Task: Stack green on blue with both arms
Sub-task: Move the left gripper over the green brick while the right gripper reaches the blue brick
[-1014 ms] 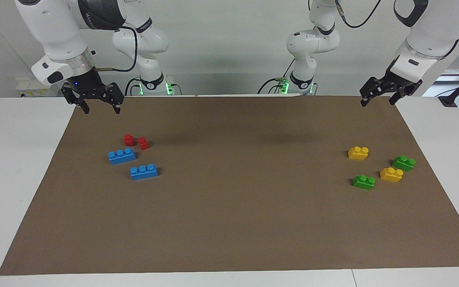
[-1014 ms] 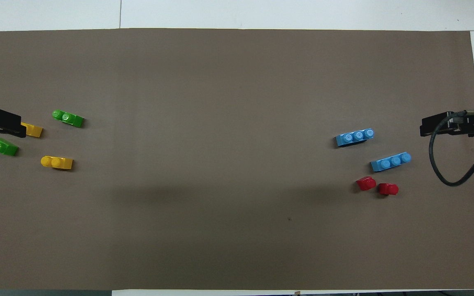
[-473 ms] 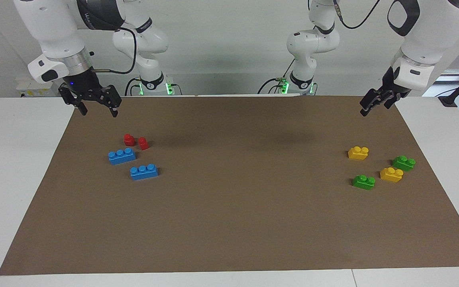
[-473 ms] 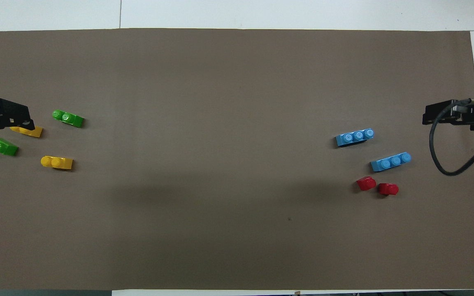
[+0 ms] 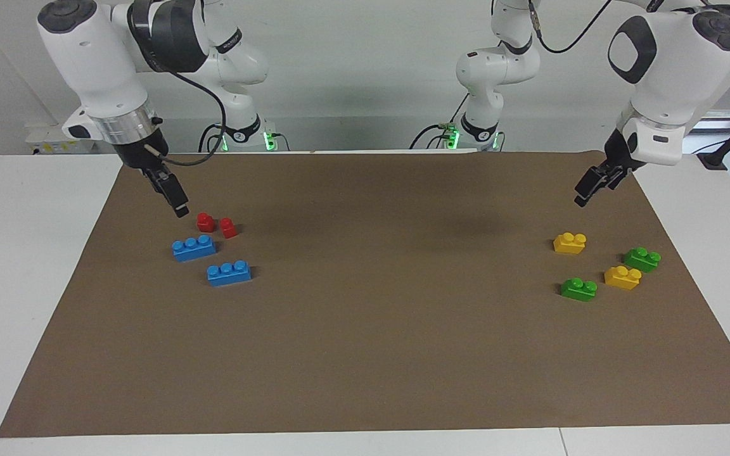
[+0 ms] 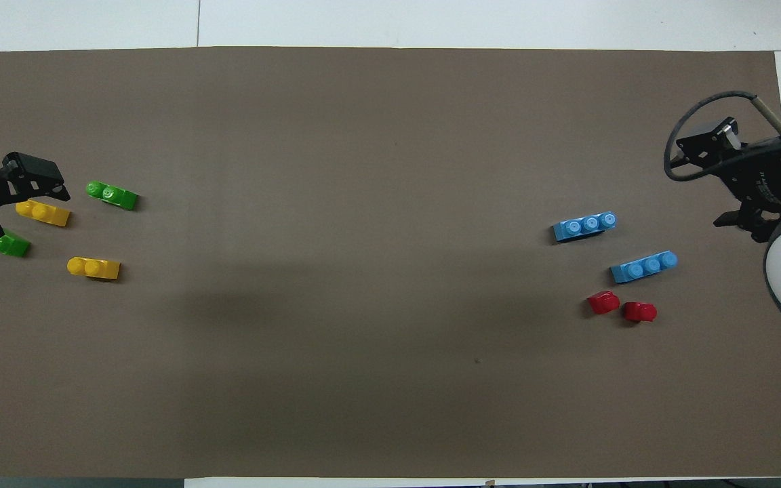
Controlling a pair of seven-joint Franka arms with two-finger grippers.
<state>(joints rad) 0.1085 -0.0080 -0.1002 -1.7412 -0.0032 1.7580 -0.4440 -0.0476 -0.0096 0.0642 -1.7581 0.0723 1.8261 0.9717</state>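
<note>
Black two-finger grippers hang above a brown mat, both holding nothing. At the upper left of the facing view the right gripper [image 5: 179,208] points down at the mat just beside two red one-stud bricks [image 5: 216,225]; its fingers are apart. At the upper right of that view the left gripper [image 5: 582,194] hangs over the mat near a yellow two-stud brick [image 5: 569,242]; in the overhead view its fingers look spread, at the left edge of the frame.

Below the red bricks in the facing view lie two blue three-stud bricks [image 5: 194,247] [image 5: 229,273], near each other but apart. At the right of that view two green two-stud bricks [image 5: 578,289] [image 5: 642,258] sit on the mat with a second yellow brick [image 5: 622,277] between them. No brick is stacked.
</note>
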